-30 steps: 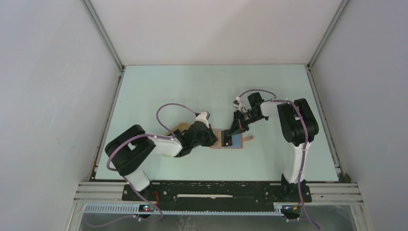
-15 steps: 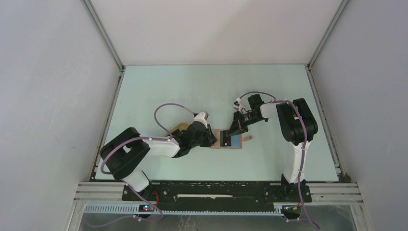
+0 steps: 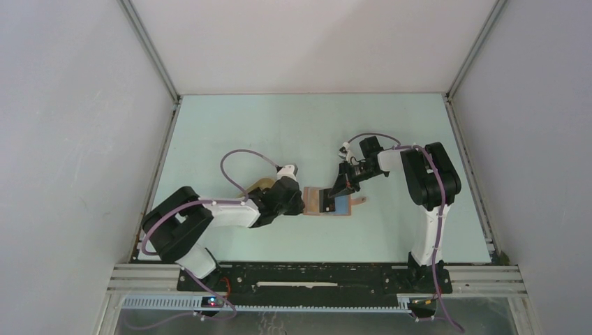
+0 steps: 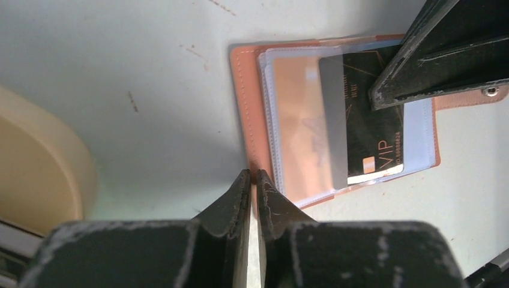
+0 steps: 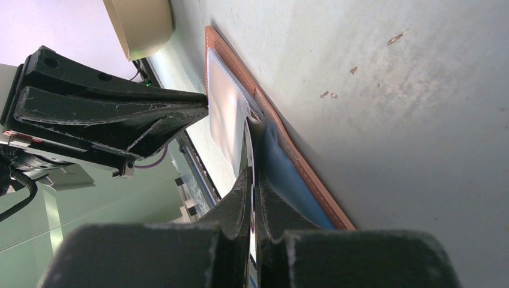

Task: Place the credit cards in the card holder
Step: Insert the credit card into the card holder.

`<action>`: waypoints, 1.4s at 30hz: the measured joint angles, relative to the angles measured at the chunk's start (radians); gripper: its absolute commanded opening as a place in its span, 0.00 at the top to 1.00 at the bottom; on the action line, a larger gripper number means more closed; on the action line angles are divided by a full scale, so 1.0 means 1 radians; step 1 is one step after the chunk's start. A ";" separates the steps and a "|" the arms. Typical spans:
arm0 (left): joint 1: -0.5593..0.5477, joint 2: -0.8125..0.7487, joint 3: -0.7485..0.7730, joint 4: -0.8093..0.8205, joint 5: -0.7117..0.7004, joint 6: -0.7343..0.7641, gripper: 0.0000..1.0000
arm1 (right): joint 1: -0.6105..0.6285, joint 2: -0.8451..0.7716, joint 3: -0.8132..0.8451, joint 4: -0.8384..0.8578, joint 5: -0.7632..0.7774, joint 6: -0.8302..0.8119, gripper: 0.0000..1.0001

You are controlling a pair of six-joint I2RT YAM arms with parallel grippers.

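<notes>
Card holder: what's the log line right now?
card holder: open; black card: partly inserted; right jaws: gripping card; left jaws: at holder edge

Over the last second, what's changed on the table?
The left pincer drew back leftward to the left edge of the card holder, uncovering more of it. The right pincer stayed put, still pinching the black card at the holder, which hasn't moved.

walls [image 3: 77,139]: plain white | tabletop [image 3: 279,129]: pale green | light: even

The right hand [image 4: 384,90] covers the black card's [image 4: 367,135] upper corner.
</notes>
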 measured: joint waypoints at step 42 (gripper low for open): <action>-0.012 0.068 0.029 0.089 0.115 -0.001 0.91 | 0.020 -0.055 0.010 -0.062 0.079 -0.073 0.56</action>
